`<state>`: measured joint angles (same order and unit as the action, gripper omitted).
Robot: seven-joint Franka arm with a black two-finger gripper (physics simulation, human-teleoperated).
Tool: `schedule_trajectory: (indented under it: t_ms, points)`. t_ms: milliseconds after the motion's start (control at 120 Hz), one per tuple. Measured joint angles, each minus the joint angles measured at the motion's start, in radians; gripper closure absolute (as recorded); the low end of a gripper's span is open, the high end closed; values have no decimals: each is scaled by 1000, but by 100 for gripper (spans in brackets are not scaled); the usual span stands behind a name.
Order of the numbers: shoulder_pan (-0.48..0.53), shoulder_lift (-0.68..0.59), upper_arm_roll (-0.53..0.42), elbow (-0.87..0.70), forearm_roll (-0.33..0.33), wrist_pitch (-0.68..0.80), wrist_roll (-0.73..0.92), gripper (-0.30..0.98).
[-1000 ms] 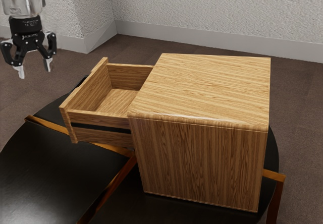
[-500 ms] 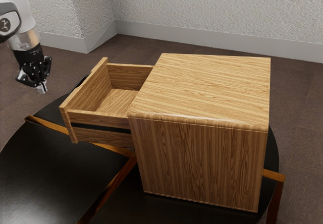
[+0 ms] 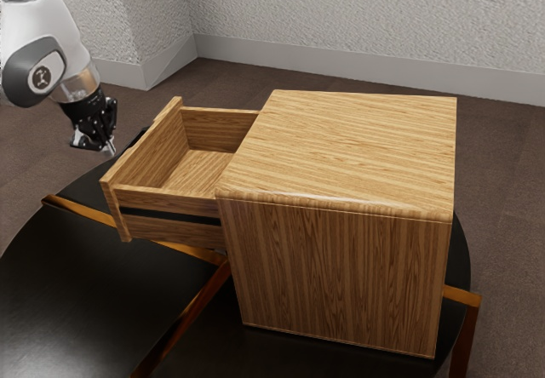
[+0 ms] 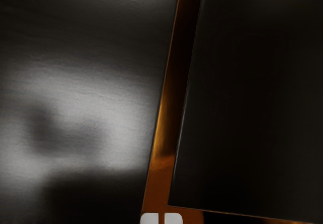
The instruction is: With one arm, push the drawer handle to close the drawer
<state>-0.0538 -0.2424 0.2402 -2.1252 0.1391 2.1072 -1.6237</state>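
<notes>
Black linkages and pale tips form the gripper (image 3: 110,150), at the exterior view's left of the cabinet (image 3: 341,267); its fingers meet narrowly, empty, with a thin slit between the tips in the wrist view. A dark, glossy, curved-edged table (image 3: 68,284), inlaid with orange-brown strips (image 3: 183,323), extends leftward from beneath the cabinet. The drawer (image 3: 170,199), a rectangular box of streaked light wood, projects from the cabinet's left side, pulled out, the gripper near its front panel. The cabinet itself is block-shaped, with matching grain and a rounded top edge.
</notes>
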Motion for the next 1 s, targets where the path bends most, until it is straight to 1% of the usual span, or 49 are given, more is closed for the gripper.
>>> schedule_trajectory:
  t_ms: [250, 400, 608, 1000]
  points:
    - [5, 51, -1, 1, -2, 84, -6, 78]
    - [7, 61, -23, -1, -12, 116, -6, 79]
    - [5, 62, -70, -13, -30, 140, -9, 79]
    - [-21, 72, -108, -12, -35, 164, -16, 79]
